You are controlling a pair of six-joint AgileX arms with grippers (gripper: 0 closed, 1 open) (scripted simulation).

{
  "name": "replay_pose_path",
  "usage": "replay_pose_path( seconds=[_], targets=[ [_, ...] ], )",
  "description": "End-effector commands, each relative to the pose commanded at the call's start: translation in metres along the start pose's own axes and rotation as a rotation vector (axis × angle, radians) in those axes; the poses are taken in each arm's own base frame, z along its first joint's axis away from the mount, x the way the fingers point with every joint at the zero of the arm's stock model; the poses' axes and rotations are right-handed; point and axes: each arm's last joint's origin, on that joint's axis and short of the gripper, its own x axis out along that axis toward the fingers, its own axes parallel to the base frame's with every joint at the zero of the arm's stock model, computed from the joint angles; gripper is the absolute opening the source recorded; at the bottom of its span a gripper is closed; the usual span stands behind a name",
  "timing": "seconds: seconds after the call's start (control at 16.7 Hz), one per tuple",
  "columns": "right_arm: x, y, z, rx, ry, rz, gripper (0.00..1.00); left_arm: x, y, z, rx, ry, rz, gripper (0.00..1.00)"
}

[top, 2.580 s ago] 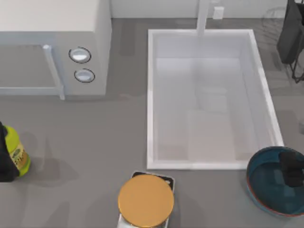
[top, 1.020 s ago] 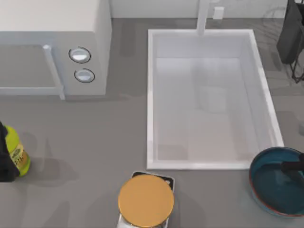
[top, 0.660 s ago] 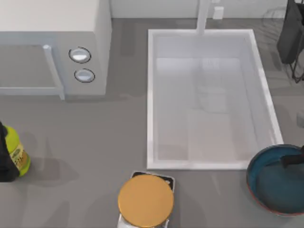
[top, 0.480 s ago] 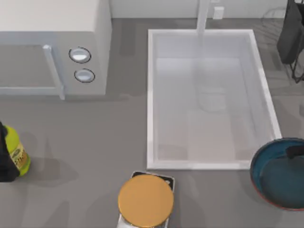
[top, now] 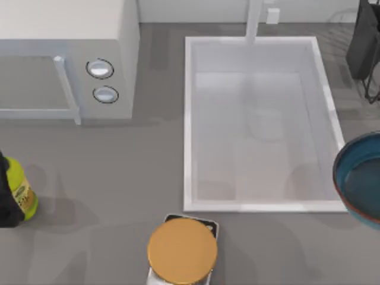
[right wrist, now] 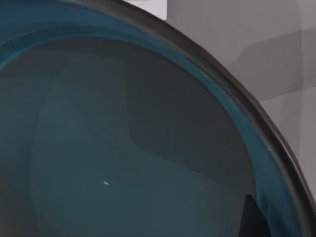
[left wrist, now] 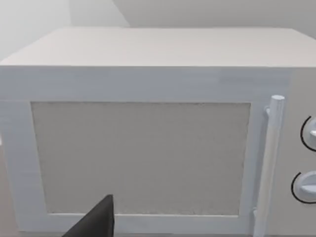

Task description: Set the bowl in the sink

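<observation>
Bowl hangs lifted at the sink's right rim, not yet inside; claw closure cannot be told.

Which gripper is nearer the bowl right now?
Right. The bowl hangs at the table's right edge beside the sink, and the right wrist view looks straight into it. The left gripper faces the microwave on the far left.

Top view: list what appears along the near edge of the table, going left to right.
Yellow-green bottle → orange-tan disc → bowl, cut off by the right edge.
</observation>
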Motion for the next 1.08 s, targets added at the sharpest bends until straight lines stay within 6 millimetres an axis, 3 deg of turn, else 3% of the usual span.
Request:
replay_pose_path(
  seconds=[0.36, 0.6, 0.84, 1.08],
  targets=[
    [0.003, 0.002, 0.002, -0.008, -0.002, -0.003, 0.00, 0.000, 0.000, 0.000, 0.000, 0.000, 0.000, 1.00],
    [0.017, 0.015, 0.017, -0.064, -0.092, -0.040, 0.00, 0.000, 0.000, 0.000, 0.000, 0.000, 0.000, 1.00],
    [0.043, 0.041, 0.045, -0.138, -0.307, -0.101, 0.00, 0.000, 0.000, 0.000, 0.000, 0.000, 0.000, 1.00],
    [0.063, 0.075, 0.071, -0.174, -0.652, -0.143, 0.00, 0.000, 0.000, 0.000, 0.000, 0.000, 0.000, 1.00]
  ],
)
